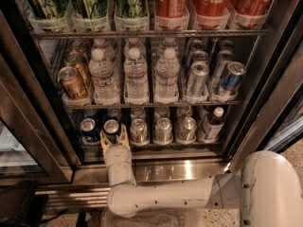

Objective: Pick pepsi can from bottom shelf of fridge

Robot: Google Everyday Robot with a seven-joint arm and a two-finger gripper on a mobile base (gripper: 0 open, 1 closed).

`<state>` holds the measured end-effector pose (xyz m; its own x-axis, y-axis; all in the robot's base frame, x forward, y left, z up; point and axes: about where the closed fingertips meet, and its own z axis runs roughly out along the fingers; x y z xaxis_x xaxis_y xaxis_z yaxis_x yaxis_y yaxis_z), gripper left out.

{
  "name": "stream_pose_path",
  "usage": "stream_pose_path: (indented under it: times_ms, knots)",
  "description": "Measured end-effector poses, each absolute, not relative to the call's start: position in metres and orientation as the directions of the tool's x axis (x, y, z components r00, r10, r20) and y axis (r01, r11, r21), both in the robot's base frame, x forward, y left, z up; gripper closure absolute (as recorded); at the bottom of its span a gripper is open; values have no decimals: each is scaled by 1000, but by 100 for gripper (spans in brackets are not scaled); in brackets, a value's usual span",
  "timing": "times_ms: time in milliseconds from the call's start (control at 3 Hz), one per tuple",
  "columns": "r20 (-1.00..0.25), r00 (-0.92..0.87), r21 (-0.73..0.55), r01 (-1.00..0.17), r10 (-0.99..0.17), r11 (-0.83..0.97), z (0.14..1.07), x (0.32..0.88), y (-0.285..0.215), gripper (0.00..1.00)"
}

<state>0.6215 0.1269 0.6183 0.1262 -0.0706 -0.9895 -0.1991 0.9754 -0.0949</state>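
The fridge (265, 86) stands open, dark inside. At its bottom shelf (199, 144) two dark-blue pepsi cans are at the front left, one (89, 128) in the leftmost lane and one (111, 127) in the lane beside it. My gripper (113, 139) reaches in low from the white arm (170, 195). Its pale fingers (103, 144) are closed on either side of the second pepsi can, at the can's lower front. The can is just lifting off the shelf.
Pale silver cans (163, 129) fill the lanes to the right, then a small dark bottle (211, 122). The rack above holds water bottles (136, 77), brown cans (72, 82) and slim blue-and-silver cans (230, 78). A steel sill (180, 170) runs below the shelf.
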Motion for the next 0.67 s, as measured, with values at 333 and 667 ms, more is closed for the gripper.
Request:
stream_pose_path:
  times_ms: [333,667]
  knots:
    - [-989,143,-80,-224,-48,971,631,614,132,100]
    - [-988,153,-70,-282,-28,957,656,597,137,100]
